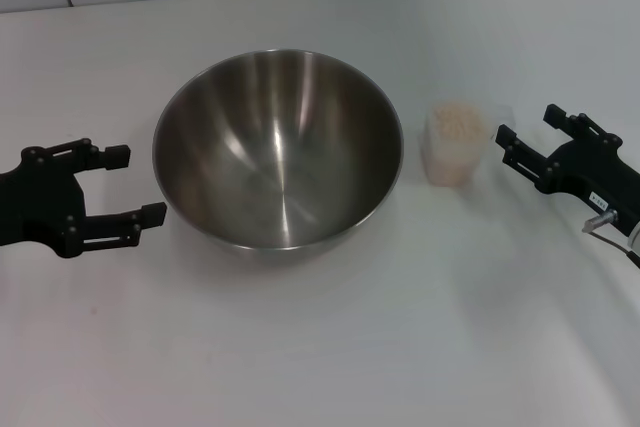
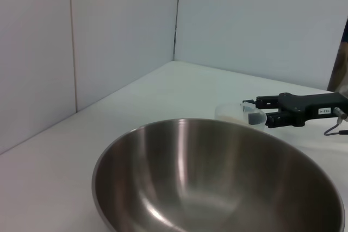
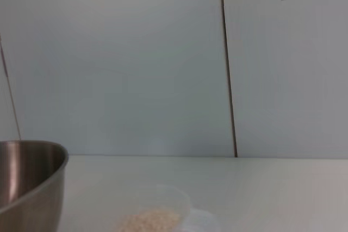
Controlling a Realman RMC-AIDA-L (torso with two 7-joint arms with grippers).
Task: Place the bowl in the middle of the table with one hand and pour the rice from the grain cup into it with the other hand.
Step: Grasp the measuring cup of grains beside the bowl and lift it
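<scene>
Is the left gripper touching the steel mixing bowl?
Apart. In the head view, bare white table shows between the open left gripper and the shiny round stainless-steel bowl.

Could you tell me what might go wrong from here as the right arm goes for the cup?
The right gripper, open, sits right beside the grain cup; a light cup could be nudged over, spilling rice. The cup also stands near the bowl, so tilting could clip its rim.

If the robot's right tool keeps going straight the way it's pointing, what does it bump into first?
Most likely the grain cup full of rice. The open right tool points straight at it from close by, with the bowl farther along.
</scene>
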